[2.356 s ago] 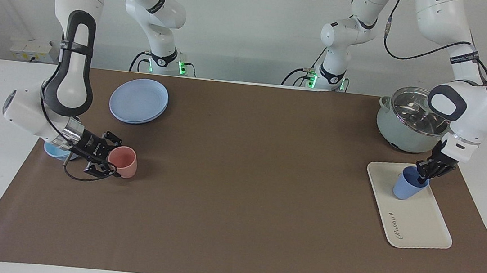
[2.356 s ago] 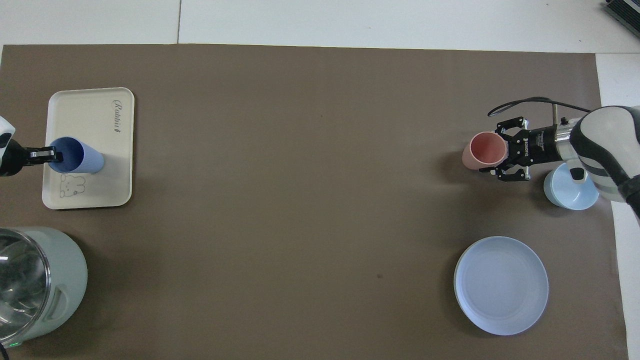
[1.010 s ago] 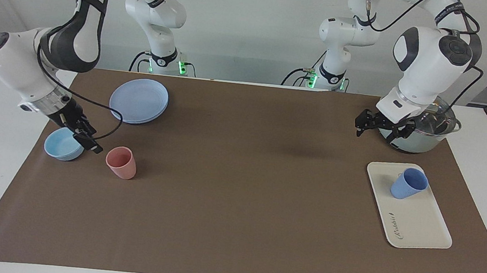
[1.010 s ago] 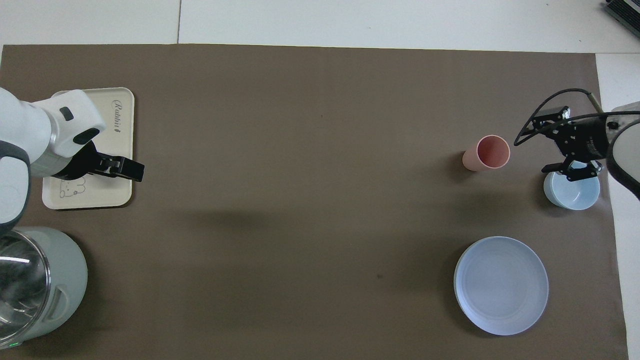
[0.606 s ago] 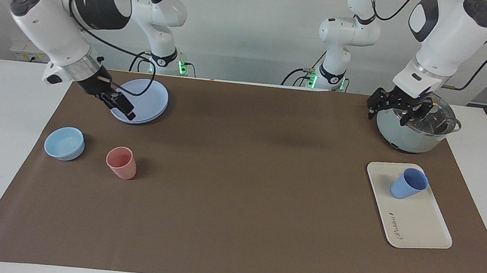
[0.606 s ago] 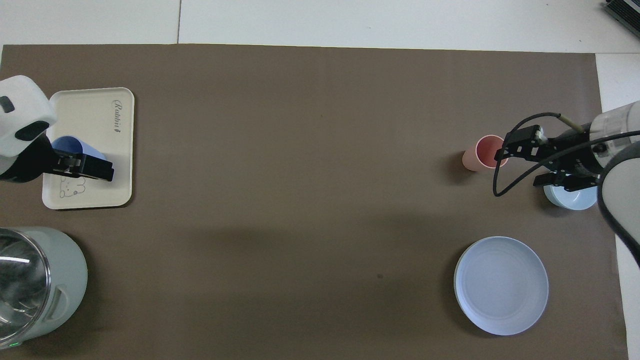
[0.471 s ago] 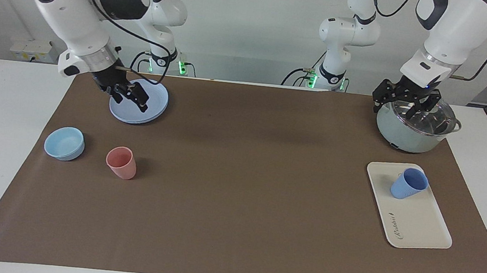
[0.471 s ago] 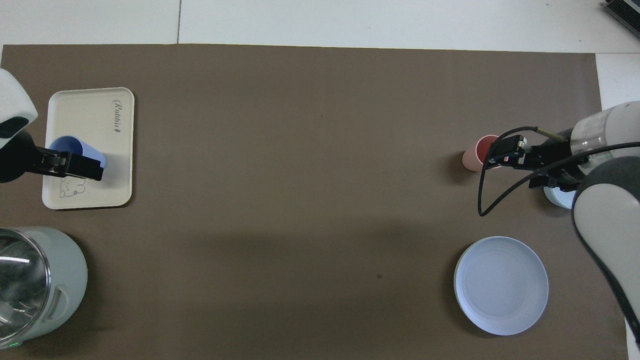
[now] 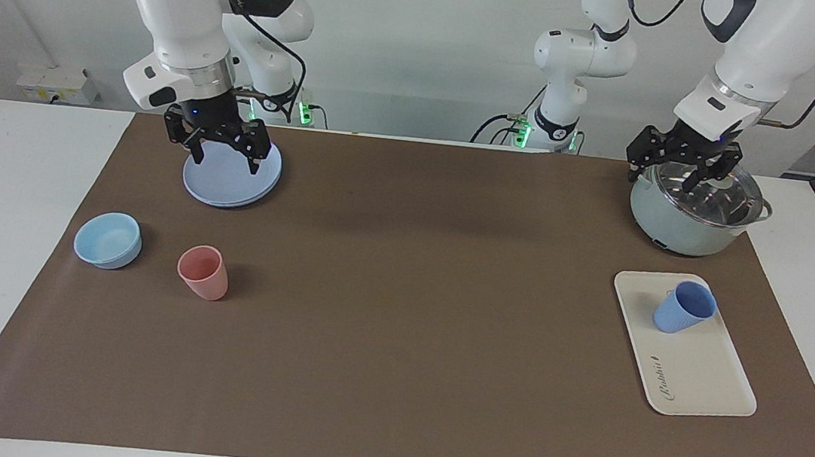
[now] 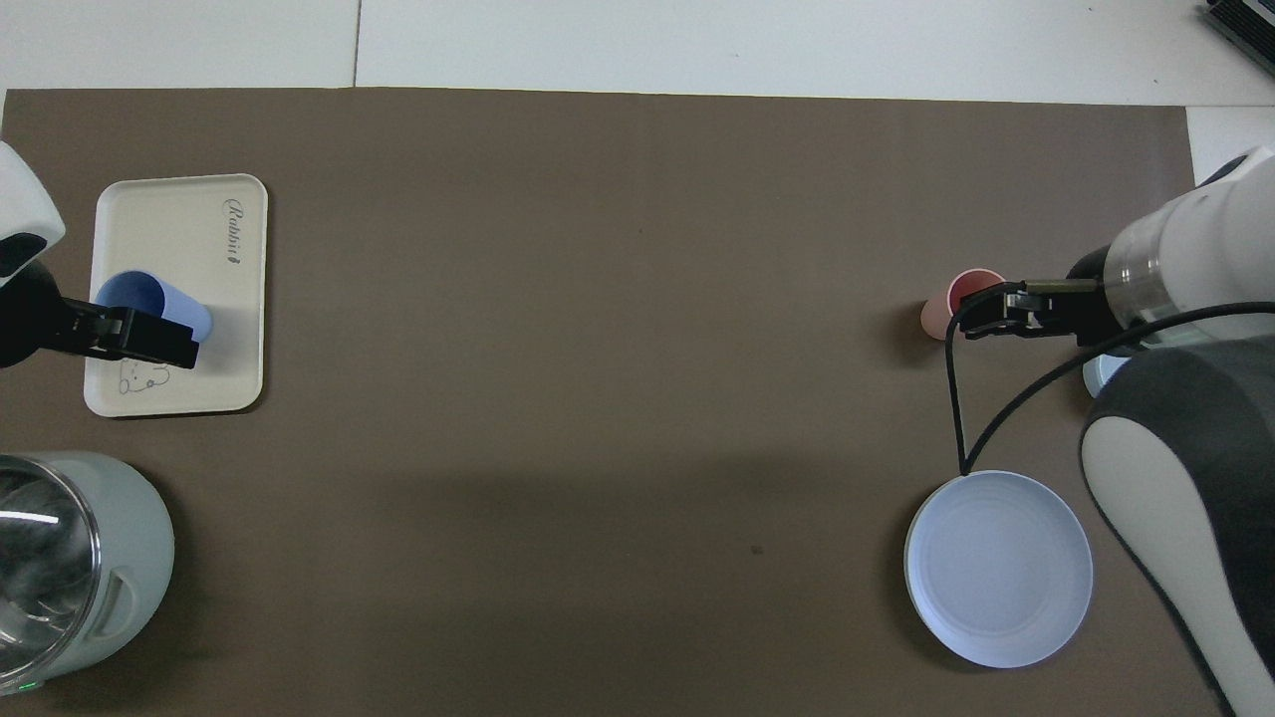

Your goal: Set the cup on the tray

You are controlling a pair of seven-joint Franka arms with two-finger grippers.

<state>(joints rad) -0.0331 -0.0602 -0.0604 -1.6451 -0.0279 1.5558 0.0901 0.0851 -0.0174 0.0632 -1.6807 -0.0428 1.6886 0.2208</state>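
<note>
The cup [image 9: 685, 308] stands upright on the tray [image 9: 694, 380], in the half of the tray nearer to the robots, with nothing touching it. By my reading the placing step is done, and what is in hand is the retreat of the arms. The next move calls for little: each arm only needs a clear path to its rest pose, with the left arm kept from dipping toward the cup.

The cup is a small periwinkle-blue tumbler with no handle, faintly ribbed and narrower at its base; its mouth faces up and it looks empty. The tray under it is a flat cream rectangle with rounded corners, a cursive word at the end farther from the robots and a small bear drawing [image 10: 139, 375] next to the cup.

The left gripper [image 9: 679, 162] hangs in the air over the tray's side of the table, well apart from the cup and well above it; its 2 fingers are spread wide and hold nothing. The pot sits nearer to the robots than the tray.

The right gripper [image 9: 217, 143] hangs high over the right arm's end of the table, its fingers likewise spread wide and empty. Below it, farther from the robots than the round blue plate, sit a pink cup [image 9: 204, 272] and a light-blue bowl [image 9: 108, 239], both untouched.
</note>
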